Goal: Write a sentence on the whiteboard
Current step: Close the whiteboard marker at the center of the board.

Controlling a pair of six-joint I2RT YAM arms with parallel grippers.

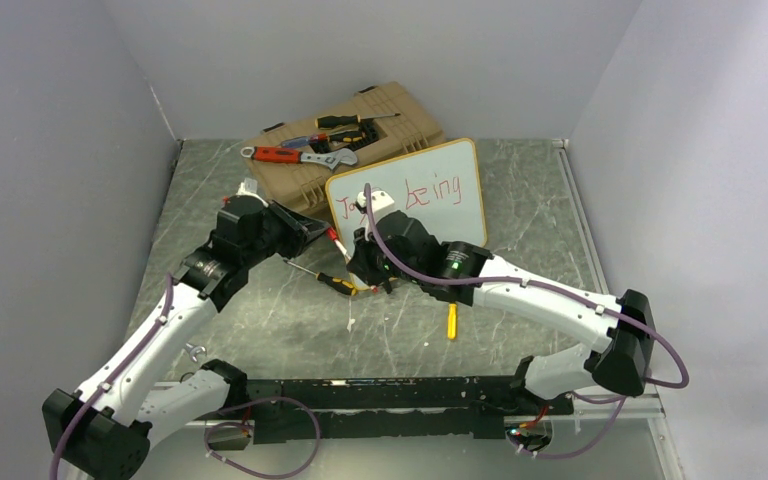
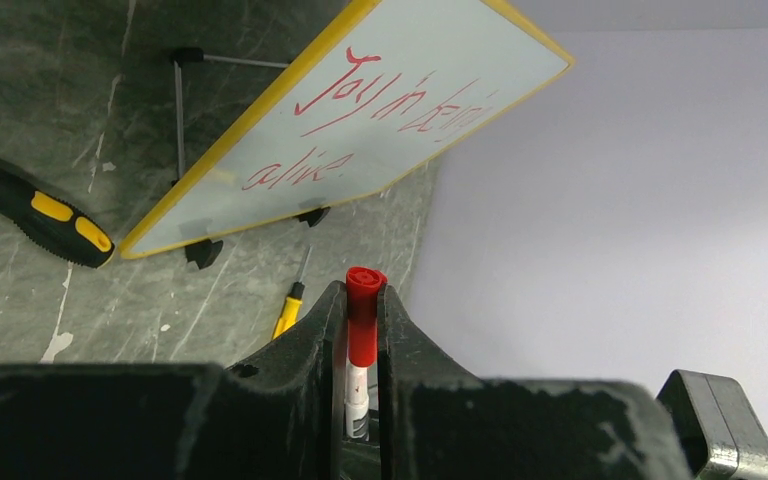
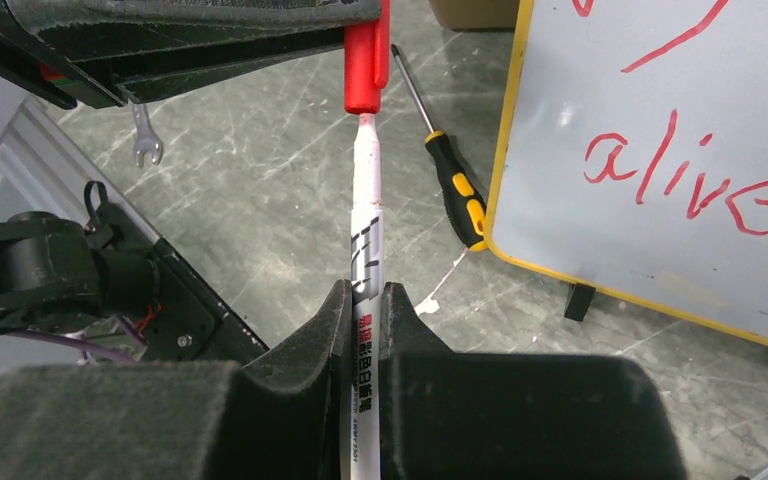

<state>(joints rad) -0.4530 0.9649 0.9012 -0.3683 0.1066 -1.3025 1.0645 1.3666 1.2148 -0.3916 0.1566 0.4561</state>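
Pinching red cap (image 3: 365,60) in left claw (image 2: 362,292), right claw (image 3: 365,292) clamped on marker (image 3: 365,200)

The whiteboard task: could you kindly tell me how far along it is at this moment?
Done: the sentence, "Joy in being alive", stands in red on the whiteboard. In hand: the right tool is shut on the marker and the left tool on its red cap, which sits over the tip, so capping seems under way. Left: probably only seating the cap fully and setting the marker down.
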